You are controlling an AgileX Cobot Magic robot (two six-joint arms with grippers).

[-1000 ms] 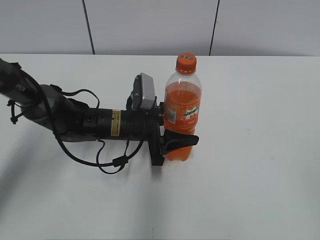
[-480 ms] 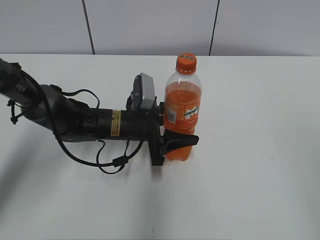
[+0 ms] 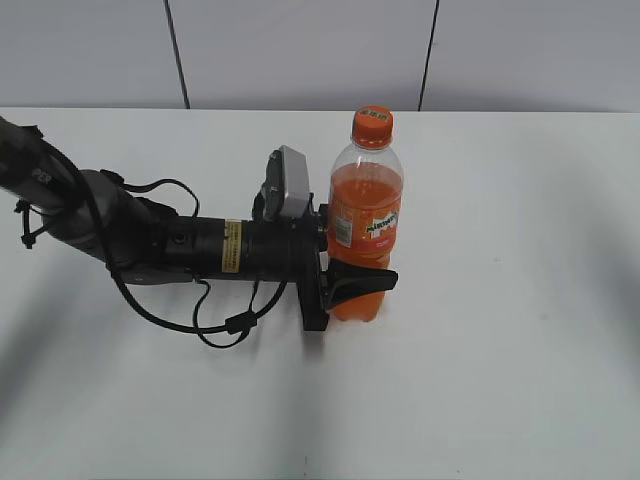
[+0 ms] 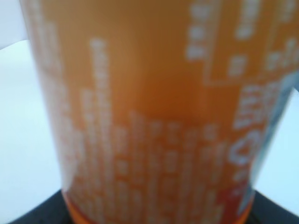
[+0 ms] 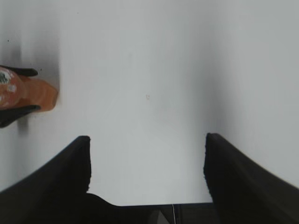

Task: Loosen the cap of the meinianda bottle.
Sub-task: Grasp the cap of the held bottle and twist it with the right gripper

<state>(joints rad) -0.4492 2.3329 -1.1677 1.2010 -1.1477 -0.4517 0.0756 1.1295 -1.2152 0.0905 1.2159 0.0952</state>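
Note:
The meinianda bottle (image 3: 364, 225) stands upright on the white table, with orange drink and an orange label. Its orange cap (image 3: 372, 124) sits on the neck. My left gripper (image 3: 352, 272) comes in low from the left and is shut on the bottle's lower body. In the left wrist view the blurred label (image 4: 159, 116) fills the frame. My right gripper (image 5: 146, 161) is open and empty above bare table, out of the exterior view. The bottle shows at the far left edge of the right wrist view (image 5: 28, 93), held between the left fingers.
The left arm (image 3: 150, 240) with its cables lies across the left side of the white table (image 3: 500, 330). A grey panelled wall (image 3: 300, 50) runs behind the table's far edge.

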